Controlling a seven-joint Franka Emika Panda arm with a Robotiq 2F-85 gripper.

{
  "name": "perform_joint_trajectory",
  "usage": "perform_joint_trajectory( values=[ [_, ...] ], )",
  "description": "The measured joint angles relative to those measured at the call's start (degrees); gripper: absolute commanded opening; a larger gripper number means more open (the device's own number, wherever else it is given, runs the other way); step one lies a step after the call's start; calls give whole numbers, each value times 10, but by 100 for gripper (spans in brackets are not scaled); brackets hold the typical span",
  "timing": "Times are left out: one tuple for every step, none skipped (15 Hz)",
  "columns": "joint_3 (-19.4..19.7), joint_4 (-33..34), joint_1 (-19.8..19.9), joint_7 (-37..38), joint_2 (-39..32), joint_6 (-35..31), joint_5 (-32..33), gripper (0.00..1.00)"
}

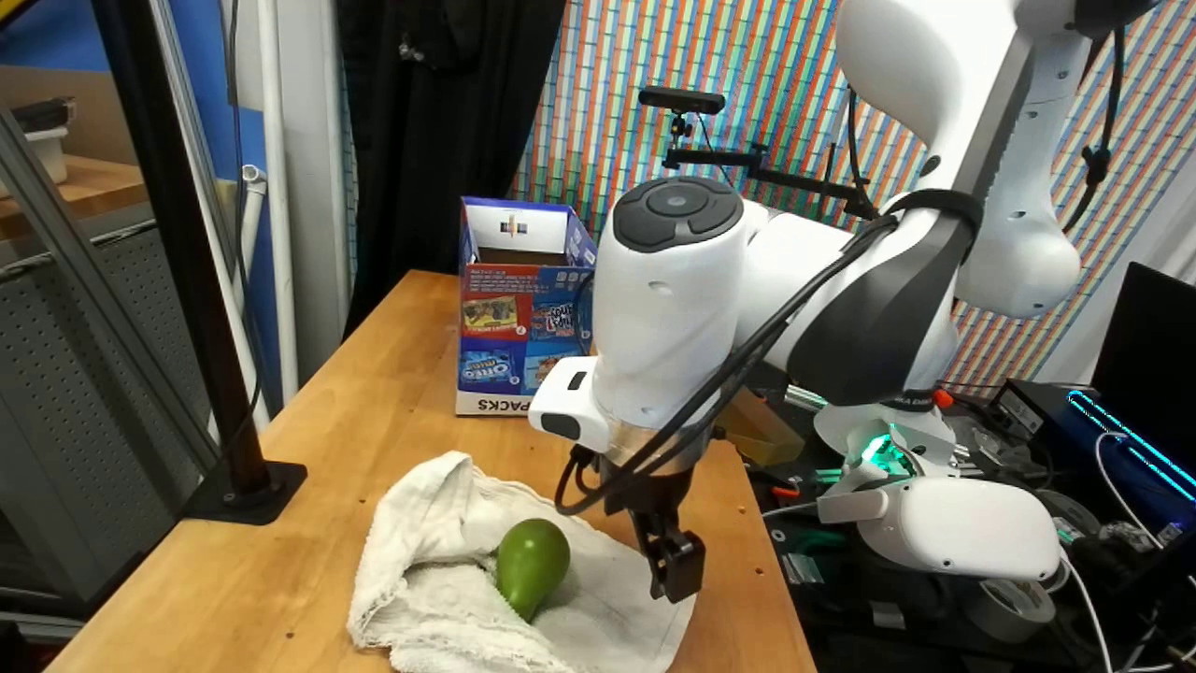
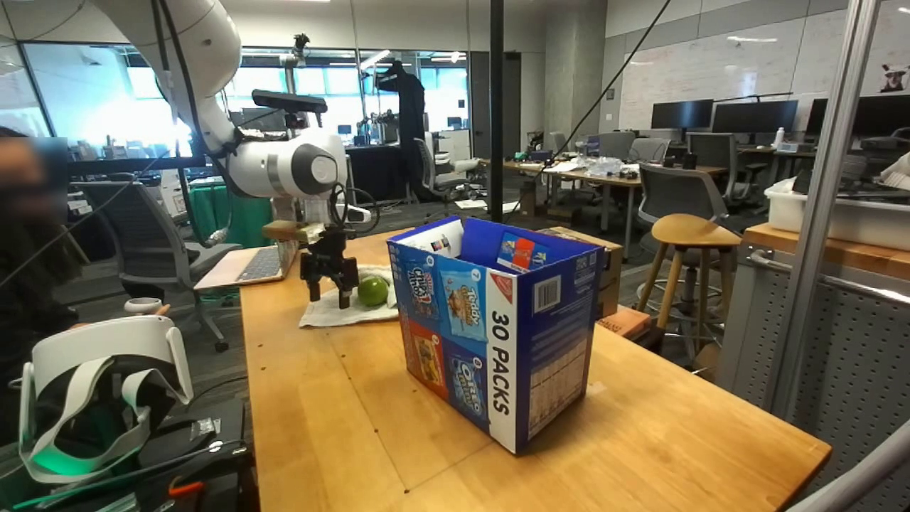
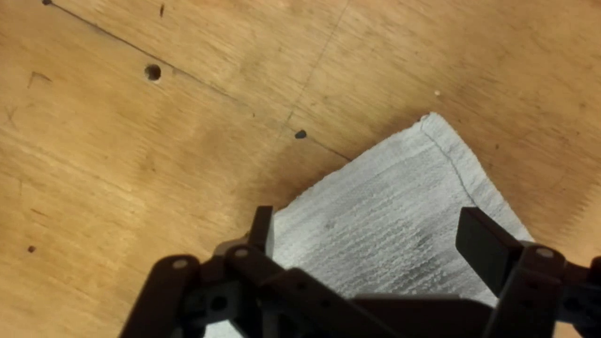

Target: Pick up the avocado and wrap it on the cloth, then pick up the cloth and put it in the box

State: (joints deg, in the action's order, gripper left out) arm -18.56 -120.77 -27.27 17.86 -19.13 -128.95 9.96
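claw [image 3: 365, 223] gapes wide above a corner of the cloth [image 1: 444, 528], on which the avocado [image 1: 533, 564] lies.

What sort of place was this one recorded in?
Most likely a robotics lab in an office space, judging by the robot arm, the VR headset and the desk monitors.

The avocado [image 1: 533, 564] is green, cloth [image 1: 458, 608] off-white, fingers [image 3: 488, 251] black, box [image 2: 498, 334] printed blue and red.
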Motion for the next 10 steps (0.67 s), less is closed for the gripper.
perform_joint_trajectory(
  values=[
    [2,9,0,0,-9,-2,0,100],
    [3,17,0,0,-18,-3,0,100],
    [3,24,-1,0,-26,-4,0,100],
    [3,30,-2,0,-33,-4,0,100],
    [3,33,-4,0,-38,-5,0,100],
    [3,34,-7,1,-42,-5,0,100],
    [3,34,-9,2,-44,-5,0,100],
    [2,34,-11,3,-45,-5,0,100],
    [2,33,-14,6,-46,-5,0,100],
    [2,32,-16,8,-46,-5,0,100]
  ],
)
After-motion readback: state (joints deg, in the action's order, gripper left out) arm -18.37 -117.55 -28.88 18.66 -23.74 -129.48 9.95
